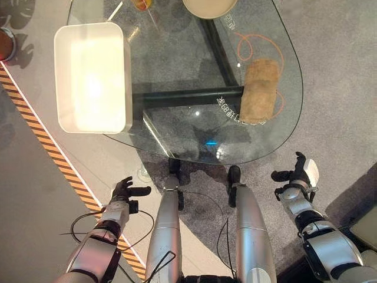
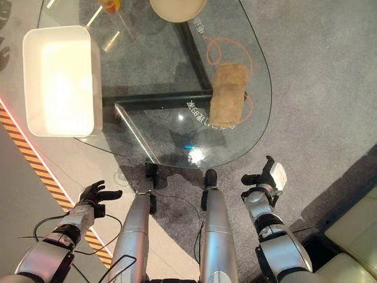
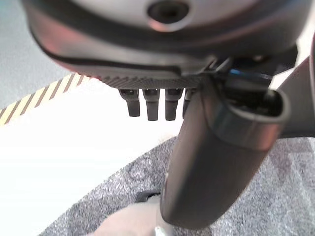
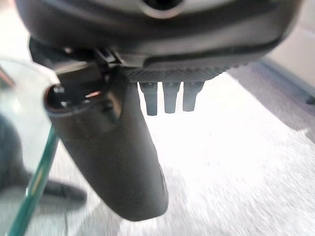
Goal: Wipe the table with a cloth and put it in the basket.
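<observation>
In the left eye view the tan folded cloth (image 1: 260, 90) lies on the right part of the glass desk (image 1: 177, 127), close to its right rim, its long axis running near-to-far with a slight lean. It sits far of and a little left of the right hand (image 1: 298, 172), which hangs beyond the desk's near edge with fingers relaxed and thumb spread, holding nothing. The left hand (image 1: 125, 190) hovers low on the left, also off the desk, fingers loosely extended and empty. The right hand is clearly the nearer of the two to the cloth, so a forward reach from that side looks the natural start. The white rectangular basket (image 1: 63, 76) stands on the left end of the desk, well apart from the cloth. An orange cord loop (image 1: 257, 42) lies beside and partly under the cloth, and a round cream bowl (image 1: 209, 7) sits at the far edge.

The right eye view gives the same layout, showing more of the grey carpet (image 2: 318, 88) to the right.

The left wrist view shows that hand's fingers (image 3: 150, 104) straight, with floor past them.

The right wrist view shows straight fingers (image 4: 170, 97) and the desk's green glass edge (image 4: 34, 184) beside the thumb, a closeness the head views do not make plain.
</observation>
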Controlling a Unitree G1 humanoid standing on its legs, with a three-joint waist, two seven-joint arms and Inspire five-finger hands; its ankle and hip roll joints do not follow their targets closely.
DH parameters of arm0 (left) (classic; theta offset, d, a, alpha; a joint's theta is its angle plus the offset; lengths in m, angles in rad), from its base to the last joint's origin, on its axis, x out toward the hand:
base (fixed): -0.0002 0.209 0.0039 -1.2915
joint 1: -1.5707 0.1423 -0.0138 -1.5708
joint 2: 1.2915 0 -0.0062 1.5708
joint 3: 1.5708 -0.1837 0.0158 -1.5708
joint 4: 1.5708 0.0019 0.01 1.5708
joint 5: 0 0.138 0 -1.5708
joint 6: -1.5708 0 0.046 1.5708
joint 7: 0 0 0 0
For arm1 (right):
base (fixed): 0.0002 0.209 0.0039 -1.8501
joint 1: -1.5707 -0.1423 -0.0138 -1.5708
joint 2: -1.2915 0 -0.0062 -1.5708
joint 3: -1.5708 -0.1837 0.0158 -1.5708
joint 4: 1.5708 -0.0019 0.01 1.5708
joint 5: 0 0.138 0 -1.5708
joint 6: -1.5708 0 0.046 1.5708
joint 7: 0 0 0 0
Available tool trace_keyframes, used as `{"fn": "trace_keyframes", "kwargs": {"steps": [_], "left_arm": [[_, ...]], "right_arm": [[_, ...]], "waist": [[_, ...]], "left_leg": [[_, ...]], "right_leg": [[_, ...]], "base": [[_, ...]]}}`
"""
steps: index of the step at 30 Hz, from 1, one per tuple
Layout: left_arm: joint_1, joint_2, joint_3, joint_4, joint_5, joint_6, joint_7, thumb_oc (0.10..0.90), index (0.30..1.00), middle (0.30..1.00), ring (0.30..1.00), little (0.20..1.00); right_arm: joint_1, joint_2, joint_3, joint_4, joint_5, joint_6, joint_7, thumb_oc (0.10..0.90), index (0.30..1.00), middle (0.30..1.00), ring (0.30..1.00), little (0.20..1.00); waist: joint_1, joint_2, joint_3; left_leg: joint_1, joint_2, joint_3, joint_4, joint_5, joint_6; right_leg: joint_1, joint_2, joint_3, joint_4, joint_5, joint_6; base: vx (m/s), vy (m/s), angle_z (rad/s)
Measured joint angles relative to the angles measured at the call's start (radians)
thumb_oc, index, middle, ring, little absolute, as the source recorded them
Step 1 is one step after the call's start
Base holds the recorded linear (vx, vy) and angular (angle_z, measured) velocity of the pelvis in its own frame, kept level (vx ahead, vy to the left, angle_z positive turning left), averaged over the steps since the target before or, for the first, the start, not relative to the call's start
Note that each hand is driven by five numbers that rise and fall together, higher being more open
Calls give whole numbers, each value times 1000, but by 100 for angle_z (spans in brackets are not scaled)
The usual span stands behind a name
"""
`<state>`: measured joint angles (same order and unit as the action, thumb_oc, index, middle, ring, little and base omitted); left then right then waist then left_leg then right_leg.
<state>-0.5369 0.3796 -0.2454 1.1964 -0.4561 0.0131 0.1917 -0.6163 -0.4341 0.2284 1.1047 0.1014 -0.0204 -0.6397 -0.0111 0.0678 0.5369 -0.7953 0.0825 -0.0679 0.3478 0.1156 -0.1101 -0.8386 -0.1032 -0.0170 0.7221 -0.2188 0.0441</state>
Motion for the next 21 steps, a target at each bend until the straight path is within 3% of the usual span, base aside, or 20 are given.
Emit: {"fn": "trace_keyframes", "kwargs": {"steps": [11, 14, 21], "left_arm": [[1, 9, 26, 3, 0, -5, -4, 800, 900, 900, 900, 900], [1, 14, 25, 2, -1, -6, -4, 800, 900, 900, 900, 900], [3, 14, 21, -1, -5, -15, -4, 800, 900, 900, 900, 900]], "right_arm": [[-39, -3, -27, 11, 74, -41, -33, 800, 900, 900, 900, 900], [-39, -3, -28, -1, 112, -79, -36, 800, 900, 900, 900, 900], [2, -3, -19, -200, 126, -73, -143, 800, 900, 900, 900, 900]], "waist": [[10, 0, 0], [7, 0, 0], [5, 0, 0]], "left_leg": [[-10, -4, -8, 4, 4, 4], [-10, -4, -8, 3, 4, 4], [-16, -5, -8, -1, 1, -1]], "right_leg": [[-9, -2, -3, 9, 1, -3], [-9, -2, -4, 9, 1, -3], [-17, -2, -2, 5, -1, -10]], "base": [[17, 5, 1], [0, 0, 0], [-2, 4, 0]]}}
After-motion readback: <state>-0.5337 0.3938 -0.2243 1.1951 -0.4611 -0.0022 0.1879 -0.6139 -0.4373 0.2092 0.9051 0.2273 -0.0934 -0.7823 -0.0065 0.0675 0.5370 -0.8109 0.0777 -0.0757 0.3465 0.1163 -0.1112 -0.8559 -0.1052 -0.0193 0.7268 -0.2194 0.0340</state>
